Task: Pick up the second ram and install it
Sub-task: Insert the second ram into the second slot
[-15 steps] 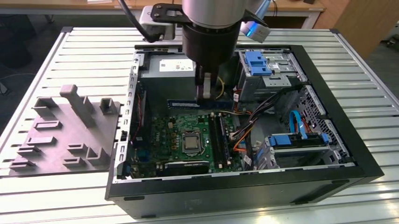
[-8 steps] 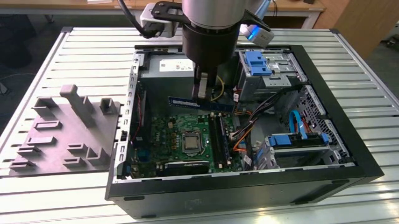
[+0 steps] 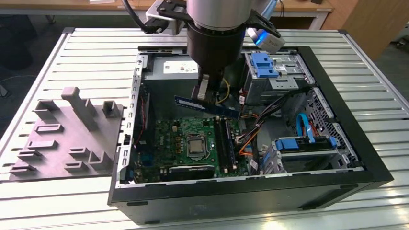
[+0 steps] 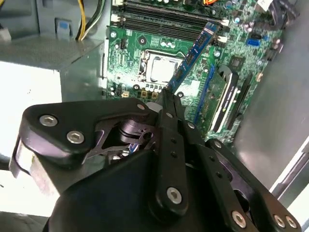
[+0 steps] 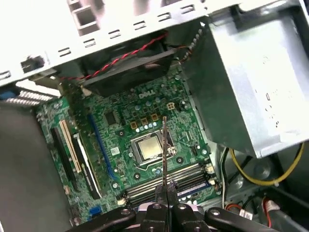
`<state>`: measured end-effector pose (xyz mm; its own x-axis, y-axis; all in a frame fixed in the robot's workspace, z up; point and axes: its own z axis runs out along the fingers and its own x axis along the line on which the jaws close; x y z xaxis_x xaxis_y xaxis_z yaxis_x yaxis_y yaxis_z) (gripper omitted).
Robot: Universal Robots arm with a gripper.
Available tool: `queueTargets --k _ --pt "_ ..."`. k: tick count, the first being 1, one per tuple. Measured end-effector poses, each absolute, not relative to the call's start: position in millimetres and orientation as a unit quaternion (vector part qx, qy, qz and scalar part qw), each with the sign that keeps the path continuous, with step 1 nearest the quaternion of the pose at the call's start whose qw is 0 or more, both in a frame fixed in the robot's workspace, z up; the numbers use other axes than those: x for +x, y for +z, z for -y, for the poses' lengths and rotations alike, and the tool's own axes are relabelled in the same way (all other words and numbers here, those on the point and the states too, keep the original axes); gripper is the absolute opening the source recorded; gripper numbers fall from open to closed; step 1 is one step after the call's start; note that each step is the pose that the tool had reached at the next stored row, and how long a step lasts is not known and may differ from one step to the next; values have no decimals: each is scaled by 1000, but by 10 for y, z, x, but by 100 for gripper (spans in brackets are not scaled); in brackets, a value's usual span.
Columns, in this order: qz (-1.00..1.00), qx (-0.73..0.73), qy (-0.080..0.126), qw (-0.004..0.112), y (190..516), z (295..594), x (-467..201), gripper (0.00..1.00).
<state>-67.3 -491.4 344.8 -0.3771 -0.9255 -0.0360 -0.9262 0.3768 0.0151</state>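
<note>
Pincer (image 3: 202,97) is pressed together on the second ram (image 3: 221,110) — a thin, flat, rigid blue-green board w/ dark chips, held by its flat faces and hanging clear above the motherboard (image 3: 182,132), not yet seated.

Key relation: the memory slots (image 3: 223,136) lie below the stick, along the motherboard's edge on the exterior view's right. The stick's long axis seems to run across the slots, not along them — in the second wrist view it points away from the pincer toward them.

Slots are long, narrow black plastic channels w/ pale end latches. The motherboard is glossy green & studded w/ small parts, inside a sheet-metal case (image 3: 255,194).
</note>
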Motion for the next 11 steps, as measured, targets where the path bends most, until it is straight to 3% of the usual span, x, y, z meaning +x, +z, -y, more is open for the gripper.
queueTargets --k 11 --pt "-881 -472 15 12 3447 4915 -673 11"
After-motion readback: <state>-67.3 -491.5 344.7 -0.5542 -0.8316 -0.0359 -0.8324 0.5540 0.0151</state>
